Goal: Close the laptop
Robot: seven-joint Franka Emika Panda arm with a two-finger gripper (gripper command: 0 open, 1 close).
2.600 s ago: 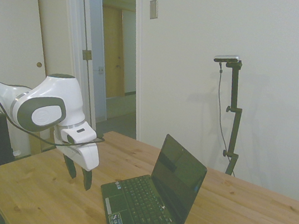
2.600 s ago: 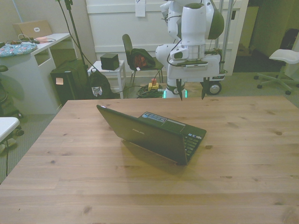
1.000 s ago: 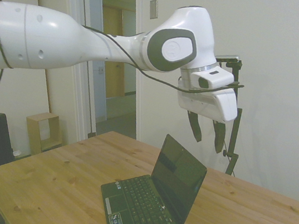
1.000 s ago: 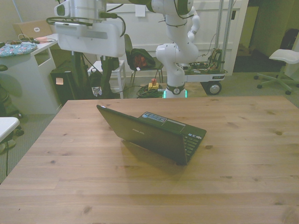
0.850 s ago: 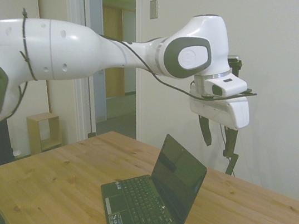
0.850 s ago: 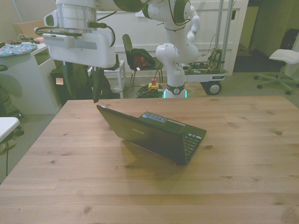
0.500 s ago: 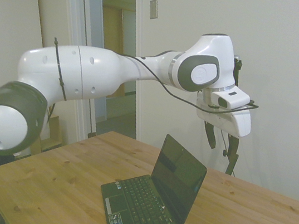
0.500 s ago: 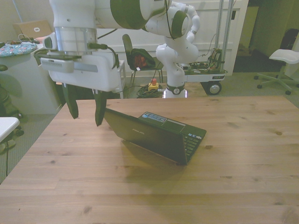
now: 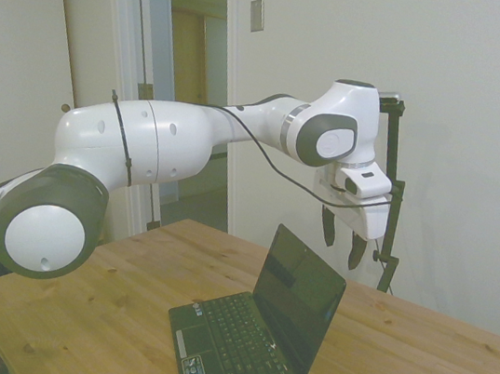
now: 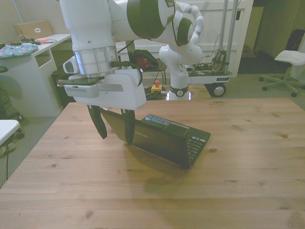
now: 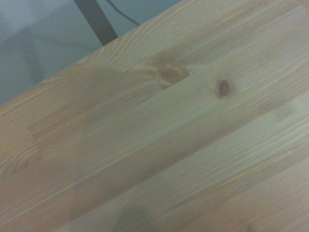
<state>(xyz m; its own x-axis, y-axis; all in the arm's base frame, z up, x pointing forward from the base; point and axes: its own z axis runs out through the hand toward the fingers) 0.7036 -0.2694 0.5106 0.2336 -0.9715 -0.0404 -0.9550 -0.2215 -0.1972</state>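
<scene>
1. We saw the gripper [image 9: 342, 247] hanging fingers-down in the upper right of the side view, just above and behind the top edge of the screen; its two dark fingers [image 10: 129, 127] stood apart with nothing between them, so we took it as released.
2. In the front view the gripper [image 10: 115, 130] sat left of centre, its fingers overlapping the lid's corner at the front view's left. We could not tell whether either finger touched the lid.
3. The white arm [image 9: 144, 143] stretched from the lower left of the side view up to the wrist in the upper middle, with a black cable running along it.
4. The wooden table [image 10: 228, 191] filled the lower half of the front view. In the wrist view we saw only its bare planks [image 11: 183, 145], with two dark knots and a strip of floor past its edge.
5. The laptop [image 9: 257, 329] stood open in the lower middle of the side view, screen tilted a little back past upright, keyboard toward the frame's lower left. In the front view the laptop [image 10: 157, 138] showed its matte black lid at the centre.
6. Small coloured stickers [image 9: 200, 373] sat on the palm rest, near the bottom edge of the side view.
</scene>
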